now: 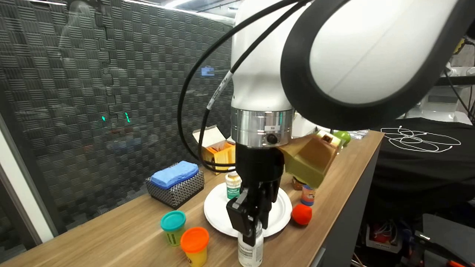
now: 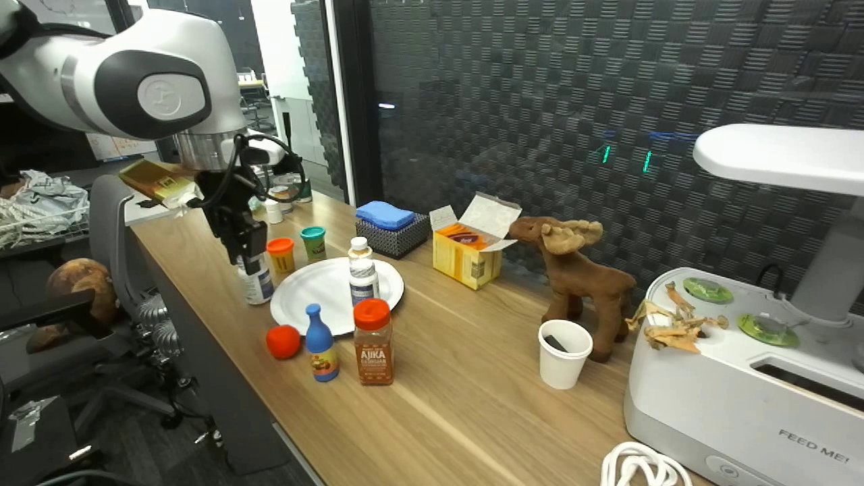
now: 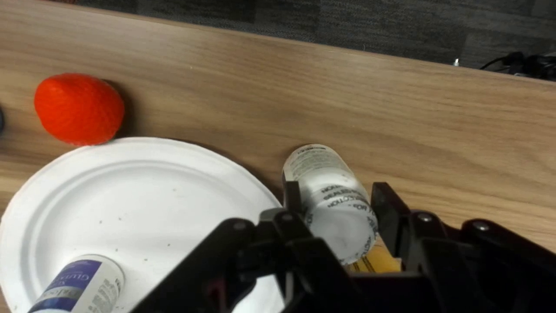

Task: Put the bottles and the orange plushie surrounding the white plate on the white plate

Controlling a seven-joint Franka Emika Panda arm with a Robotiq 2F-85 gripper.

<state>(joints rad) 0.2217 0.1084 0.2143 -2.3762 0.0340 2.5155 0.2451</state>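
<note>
Over the wooden counter (image 2: 472,368) the robot arm (image 2: 135,81) reaches in from above, I'd guess so that nothing standing gets brushed. Below it the white plate (image 2: 307,293) lies flat amid its goods, handy to all of them. The claw (image 3: 333,195) points down, which suits lifting upright things by their tops. The red-capped jar (image 2: 374,345) waits on the counter, the blue bottle (image 2: 322,347) beside it. On the plate, the purple-labelled bottle (image 3: 80,287) and the green-labelled bottle (image 1: 233,186) stand toward the side away from the claw, leaving bare surface near it. The claw is narrowed on a white bottle (image 2: 258,287) just beside the rim, a finger against each side near the cap, likely the easiest part to reach from overhead; how firm the hold is I can't tell. The orange-lidded tub (image 1: 195,246) and the teal-lidded tub (image 1: 173,227) stand close by, reason enough for care. Smallest, the orange plushie (image 2: 283,342) sits just beside the rim; a light pinch would probably do.
</note>
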